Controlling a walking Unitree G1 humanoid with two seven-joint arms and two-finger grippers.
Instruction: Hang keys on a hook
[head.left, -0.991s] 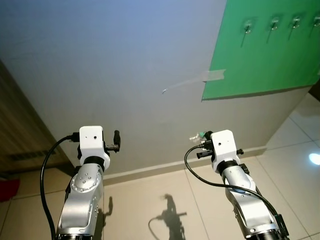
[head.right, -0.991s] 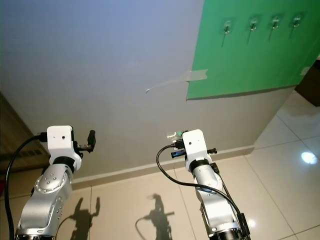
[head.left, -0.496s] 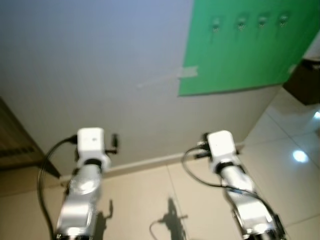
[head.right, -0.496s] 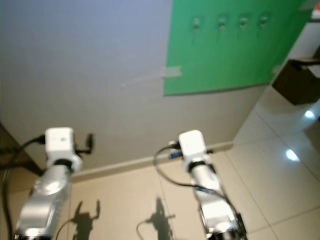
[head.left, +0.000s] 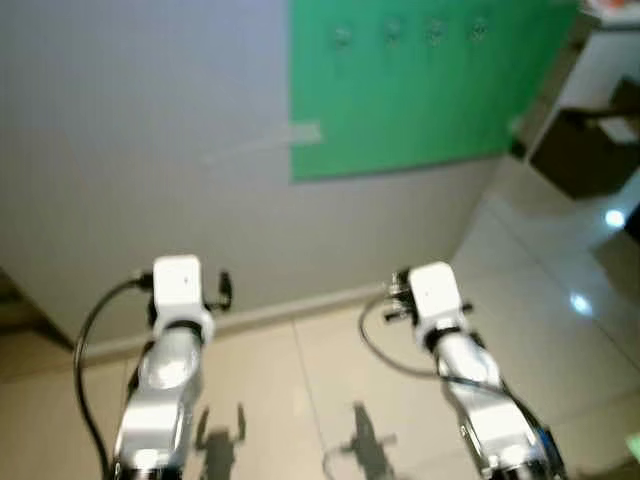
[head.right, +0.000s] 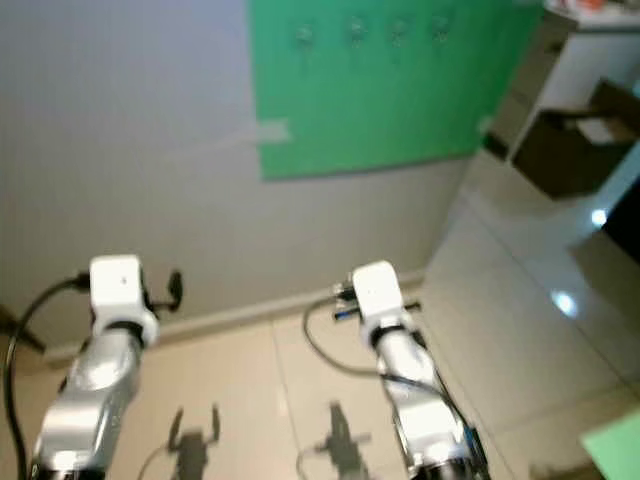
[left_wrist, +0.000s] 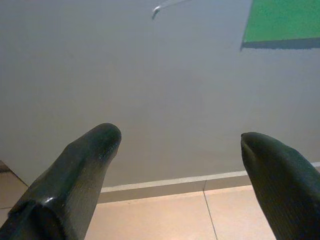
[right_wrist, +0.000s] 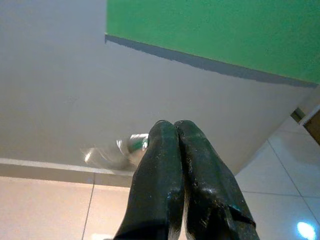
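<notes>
Right claw (right_wrist: 174, 131) pinches keys (right_wrist: 122, 150); left claw (left_wrist: 180, 140) spread wide

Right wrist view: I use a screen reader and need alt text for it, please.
The right end effector has its two black fingers pressed shut on the keys, a blurred silvery and green shape sticking out beside the fingertips. Behind is a grey wall with a green board above, and beige floor tiles below.

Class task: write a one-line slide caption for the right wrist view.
Right gripper shut on keys, facing a grey wall below a green board.
</notes>
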